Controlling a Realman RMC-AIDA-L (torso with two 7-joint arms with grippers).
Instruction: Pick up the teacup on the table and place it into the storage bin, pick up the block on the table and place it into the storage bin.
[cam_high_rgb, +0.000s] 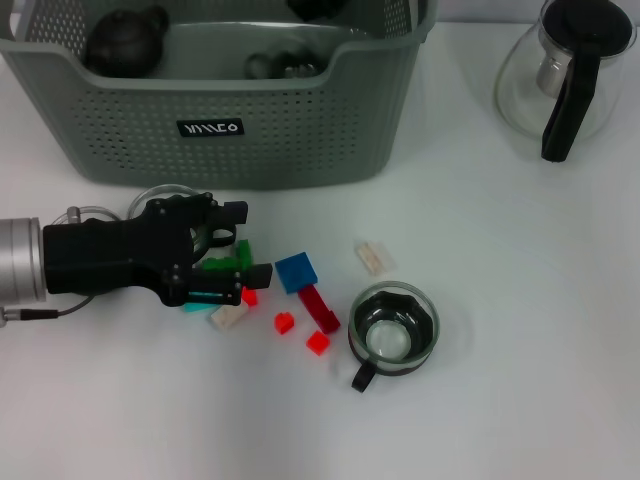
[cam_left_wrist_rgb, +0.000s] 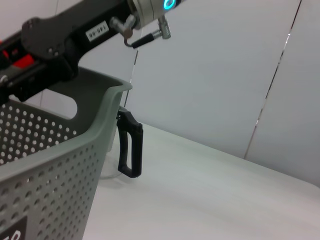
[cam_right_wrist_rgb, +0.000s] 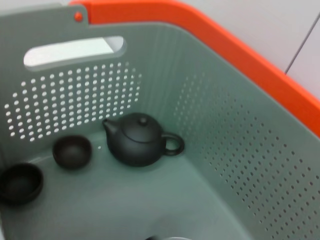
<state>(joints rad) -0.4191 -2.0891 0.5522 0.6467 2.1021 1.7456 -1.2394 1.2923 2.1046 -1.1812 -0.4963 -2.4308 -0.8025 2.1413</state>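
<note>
Head view shows left gripper (cam_high_rgb: 238, 262) open wide above green block (cam_high_rgb: 232, 262); teacup (cam_high_rgb: 393, 325) lies at four o'clock.

Bright, even light; soft shadows, slight blur.

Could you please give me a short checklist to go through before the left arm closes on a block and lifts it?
1. Left tool at the block pile, over the green block: ok.
2. Fingers spread, nothing gripped yet: ok.
3. Which block sits between the fingers: cannot tell.
4. Storage bin close behind the pile, top open: ok.
5. Glass teacup stands apart from the tool's path: ok.
6. Right tool position: cannot tell; its wrist camera looks into the bin at a dark teapot.
</note>
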